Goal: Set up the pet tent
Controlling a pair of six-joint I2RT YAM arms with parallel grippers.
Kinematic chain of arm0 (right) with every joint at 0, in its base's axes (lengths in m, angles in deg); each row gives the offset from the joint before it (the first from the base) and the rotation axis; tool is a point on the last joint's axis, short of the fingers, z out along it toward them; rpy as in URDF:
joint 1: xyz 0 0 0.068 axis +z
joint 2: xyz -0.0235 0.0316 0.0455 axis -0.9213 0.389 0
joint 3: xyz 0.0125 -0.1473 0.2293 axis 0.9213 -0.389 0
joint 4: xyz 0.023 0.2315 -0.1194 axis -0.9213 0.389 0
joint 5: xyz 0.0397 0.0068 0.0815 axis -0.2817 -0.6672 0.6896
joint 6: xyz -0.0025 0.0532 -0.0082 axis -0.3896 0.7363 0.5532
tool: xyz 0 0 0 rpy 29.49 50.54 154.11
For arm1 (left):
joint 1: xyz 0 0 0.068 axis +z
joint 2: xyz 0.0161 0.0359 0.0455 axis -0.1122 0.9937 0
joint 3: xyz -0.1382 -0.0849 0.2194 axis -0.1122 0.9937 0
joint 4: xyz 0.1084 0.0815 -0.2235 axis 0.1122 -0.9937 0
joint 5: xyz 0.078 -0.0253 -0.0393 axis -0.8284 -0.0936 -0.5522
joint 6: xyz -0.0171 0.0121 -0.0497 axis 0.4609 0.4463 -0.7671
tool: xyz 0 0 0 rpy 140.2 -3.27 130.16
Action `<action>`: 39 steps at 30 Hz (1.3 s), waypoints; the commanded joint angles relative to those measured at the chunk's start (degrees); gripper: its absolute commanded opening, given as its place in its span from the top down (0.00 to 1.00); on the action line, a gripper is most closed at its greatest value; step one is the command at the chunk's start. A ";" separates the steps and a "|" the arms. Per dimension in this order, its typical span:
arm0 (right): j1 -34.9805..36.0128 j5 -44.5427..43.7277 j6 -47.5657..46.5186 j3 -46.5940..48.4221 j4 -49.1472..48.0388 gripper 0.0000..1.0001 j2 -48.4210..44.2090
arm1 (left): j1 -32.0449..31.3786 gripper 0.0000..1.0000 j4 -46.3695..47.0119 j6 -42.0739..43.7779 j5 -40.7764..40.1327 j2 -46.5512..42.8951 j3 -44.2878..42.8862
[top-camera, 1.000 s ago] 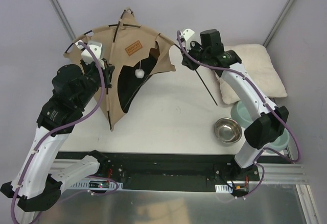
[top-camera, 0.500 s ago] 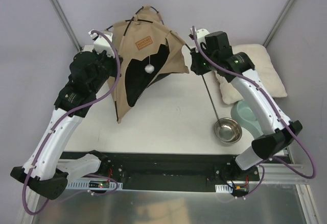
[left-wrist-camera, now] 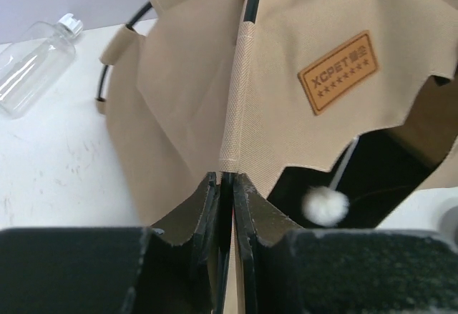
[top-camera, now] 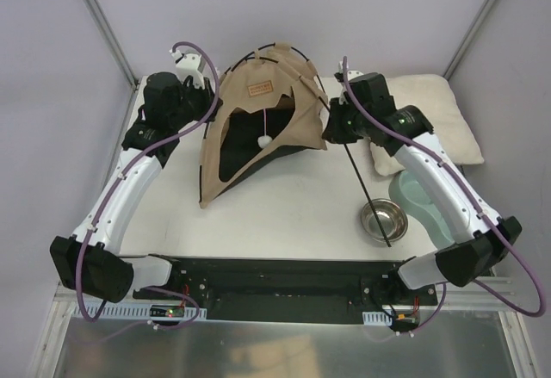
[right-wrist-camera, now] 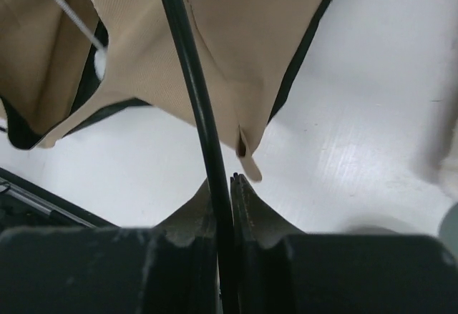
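Observation:
The tan pet tent stands half raised at the back middle of the table, brown label on top, a white pom-pom hanging in its dark doorway. My left gripper is shut on a black pole at the tent's left seam; in the left wrist view the pole runs up into the woven sleeve. My right gripper is shut on another black pole at the tent's right edge; in the right wrist view that pole enters the fabric.
A fluffy off-white pillow lies at the back right. A steel bowl and a pale green bowl sit at the right front, the pole's free end over the steel bowl. A clear plastic bottle lies left of the tent.
The left gripper has moved slightly toward the back and inward, the right one toward the front and slightly outward, and the tent has swung from flat and spread to narrower and taller. The right pole's free end now reaches over the steel bowl.

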 commanded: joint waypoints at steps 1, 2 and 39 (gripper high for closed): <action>0.57 2.78 10.32 -1.08 -9.01 1.00 2.08 | 2.84 0.89 6.87 0.59 7.26 2.53 -1.74; 0.92 2.87 11.37 -1.17 -9.54 1.00 2.44 | 3.64 0.89 7.31 0.77 8.23 3.67 -2.17; 8.31 -2.92 36.35 10.43 -21.06 0.97 21.51 | -7.51 0.02 19.95 -30.95 32.40 -9.15 18.91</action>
